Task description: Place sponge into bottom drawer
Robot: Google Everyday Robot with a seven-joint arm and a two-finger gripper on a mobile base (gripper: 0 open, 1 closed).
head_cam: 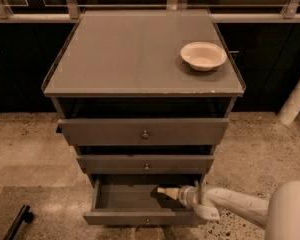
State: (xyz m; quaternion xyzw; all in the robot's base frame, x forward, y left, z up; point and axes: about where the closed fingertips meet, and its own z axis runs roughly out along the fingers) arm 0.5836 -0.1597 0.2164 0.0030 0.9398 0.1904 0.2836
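The bottom drawer (121, 198) of the grey cabinet is pulled out, a shallow box with a small knob on its narrow front. My gripper (165, 191) reaches in from the right on a pale arm (230, 204) and sits low inside the drawer, right of its middle. A pale tip shows at the gripper's end. I cannot make out the sponge; the drawer's shadow around the gripper hides it.
The middle drawer (146, 164) and top drawer (145, 131) are pulled out a little above the bottom one. A round white bowl (203, 55) stands on the cabinet top (130, 54) at the right. A white post (295, 101) stands on the floor to the right, and a black bar (17, 223) lies at the lower left.
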